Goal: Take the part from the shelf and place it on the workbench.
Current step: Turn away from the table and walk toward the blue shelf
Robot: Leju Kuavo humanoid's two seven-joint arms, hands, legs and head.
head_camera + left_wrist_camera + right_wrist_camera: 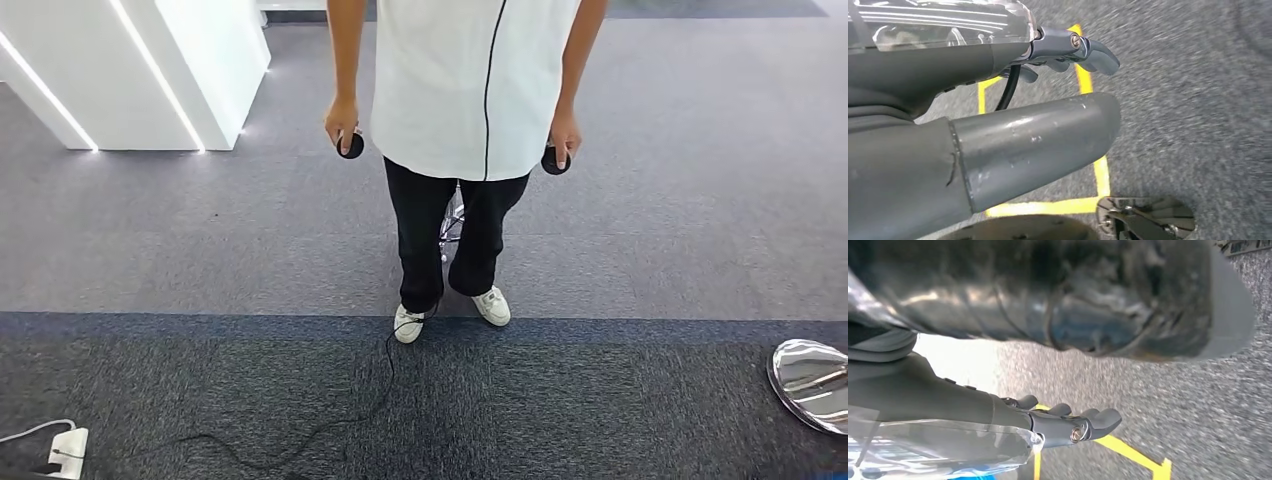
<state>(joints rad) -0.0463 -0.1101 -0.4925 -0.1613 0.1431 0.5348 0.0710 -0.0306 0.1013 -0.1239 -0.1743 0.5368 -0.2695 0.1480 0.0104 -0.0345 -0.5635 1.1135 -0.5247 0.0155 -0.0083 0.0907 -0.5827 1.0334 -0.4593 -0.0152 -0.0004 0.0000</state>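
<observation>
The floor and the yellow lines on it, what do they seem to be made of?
The floor looks like short-pile carpet, matte grey with a darker blue-grey band nearer the robot; the sign is its speckled, fibrous texture without shine. The yellow lines look like flat adhesive tape or paint on the carpet: even width, sharp edges, square corners. Which of the two, I cannot tell.

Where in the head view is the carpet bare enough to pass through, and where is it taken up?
Bare carpet lies to the right of the person, up to the shiny part at the picture's edge, and left between the person and the white counter. The middle is taken by the person's legs; a cable and power strip clutter the lower left.
</observation>
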